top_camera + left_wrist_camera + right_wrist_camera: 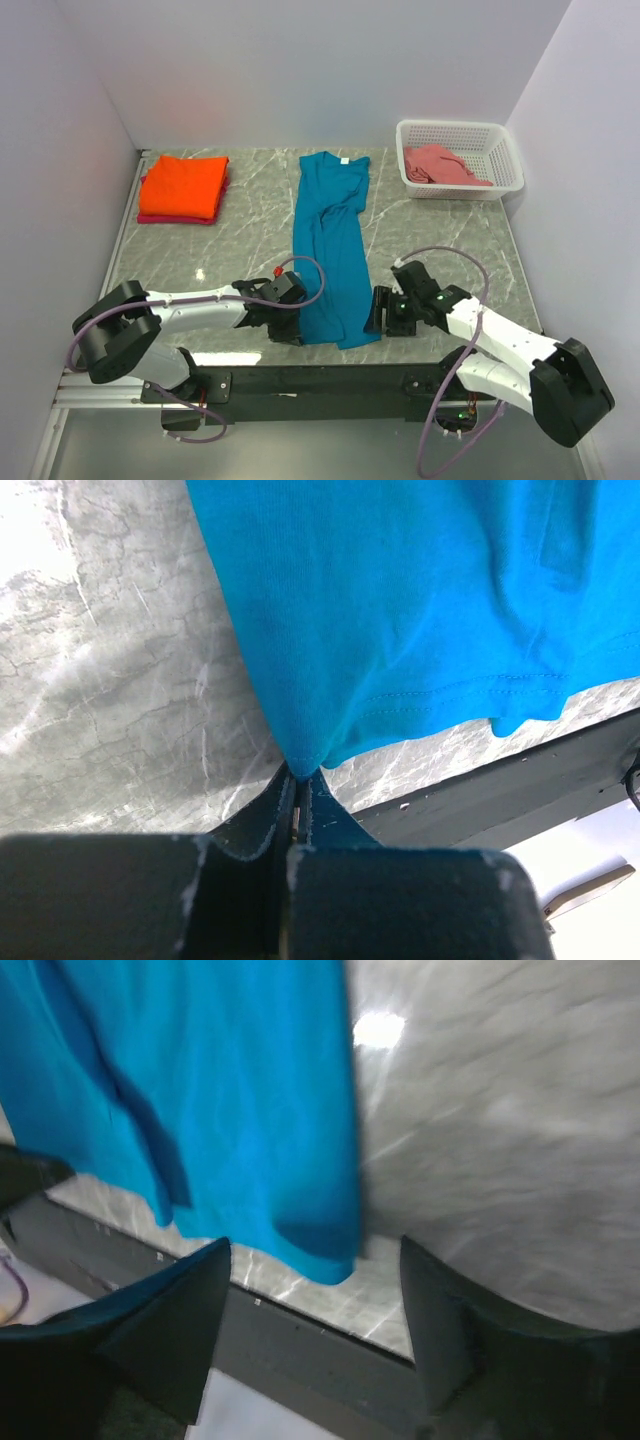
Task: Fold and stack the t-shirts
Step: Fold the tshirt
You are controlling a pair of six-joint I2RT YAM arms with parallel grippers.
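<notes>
The teal-blue t-shirt [332,240] lies folded lengthwise in a long strip down the middle of the table, collar at the far end. My left gripper [287,329] is shut on its near left hem corner [300,757]. My right gripper [378,312] is open, its jaws spread just beside the near right hem corner [320,1255], not touching it. The bright orange t-shirt [184,185] lies folded at the far left on top of the magenta t-shirt [175,219]. The salmon-pink t-shirt [440,165] lies crumpled in the basket.
The white lattice basket [458,130] stands at the far right corner. The table's near edge [480,790] and a black rail run just below the shirt's hem. Walls close in the table on the left, back and right.
</notes>
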